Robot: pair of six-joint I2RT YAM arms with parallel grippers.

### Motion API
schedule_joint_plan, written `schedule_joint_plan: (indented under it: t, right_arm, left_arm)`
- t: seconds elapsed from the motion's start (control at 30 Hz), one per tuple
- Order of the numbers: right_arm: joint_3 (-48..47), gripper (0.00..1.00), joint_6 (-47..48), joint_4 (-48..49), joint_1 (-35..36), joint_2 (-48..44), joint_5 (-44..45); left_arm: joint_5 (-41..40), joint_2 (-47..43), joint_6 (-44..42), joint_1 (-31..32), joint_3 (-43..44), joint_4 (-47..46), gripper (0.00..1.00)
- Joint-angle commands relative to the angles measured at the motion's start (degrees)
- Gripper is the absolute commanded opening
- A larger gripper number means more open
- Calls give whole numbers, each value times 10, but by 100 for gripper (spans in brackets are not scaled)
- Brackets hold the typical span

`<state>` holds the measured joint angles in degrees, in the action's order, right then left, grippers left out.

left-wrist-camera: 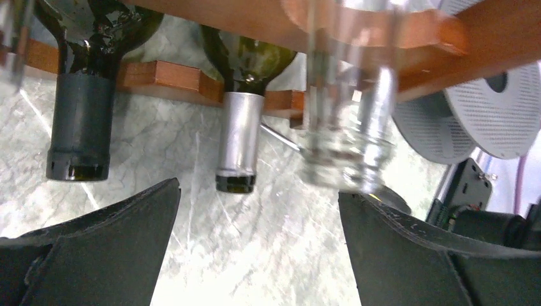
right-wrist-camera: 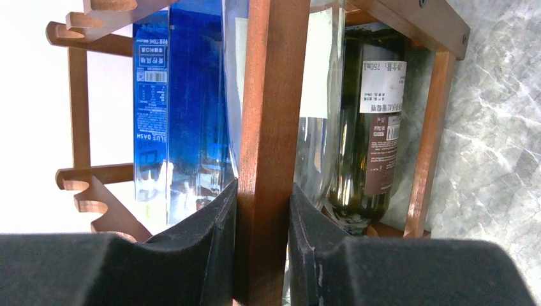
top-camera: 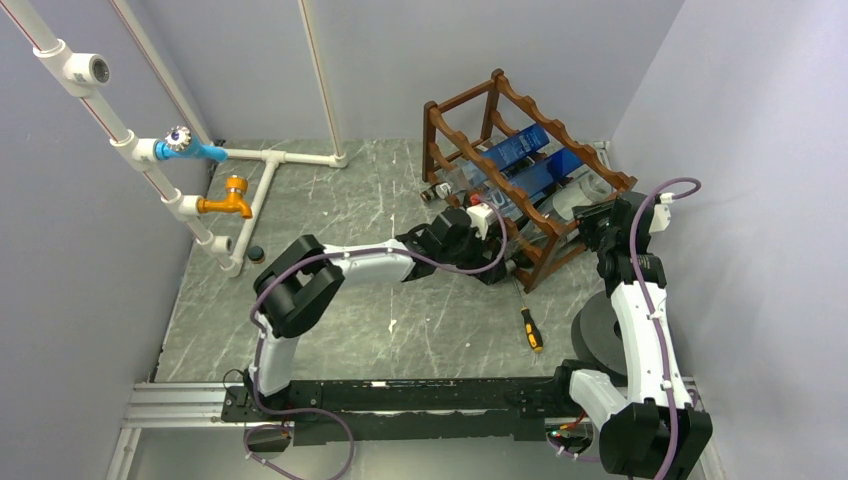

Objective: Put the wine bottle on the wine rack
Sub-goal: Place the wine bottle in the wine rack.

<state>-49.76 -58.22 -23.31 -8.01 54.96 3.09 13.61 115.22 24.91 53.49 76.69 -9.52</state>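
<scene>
The dark reddish-brown wine rack [top-camera: 520,175] stands at the back right and holds several bottles lying down. In the left wrist view three necks stick out of it: a black-capped one [left-wrist-camera: 80,127], a silver-capped green one [left-wrist-camera: 239,137] and a blurred clear glass one [left-wrist-camera: 348,143]. My left gripper [left-wrist-camera: 258,255] is open and empty just in front of these necks, its right finger [left-wrist-camera: 434,255] close under the clear neck; it also shows in the top view [top-camera: 497,252]. My right gripper [right-wrist-camera: 263,242] is shut on a level wooden top rail of the rack [right-wrist-camera: 271,127], between a blue bottle [right-wrist-camera: 182,108] and a clear one [right-wrist-camera: 319,127].
A dark green labelled bottle [right-wrist-camera: 370,127] lies low in the rack. A screwdriver [top-camera: 530,328] lies on the floor near the rack's front. A grey disc [top-camera: 600,340] sits by the right arm. White pipes with an orange tap [top-camera: 228,200] and a blue valve [top-camera: 190,148] stand at the left.
</scene>
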Motion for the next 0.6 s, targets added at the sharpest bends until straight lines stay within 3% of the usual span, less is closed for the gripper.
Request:
schedule_joint_plan:
  t: [0.0, 0.37, 0.57]
  right_arm:
    - [-16, 0, 60, 52, 12, 11, -61]
    - [-35, 0, 109, 53, -25, 31, -34]
    - [-51, 0, 133, 54, -45, 54, -33]
  left_arm:
    - [18, -88, -15, 5, -14, -1, 100]
    - [116, -247, -22, 5, -94, 54, 100]
    - [90, -367, -71, 4, -85, 183, 100]
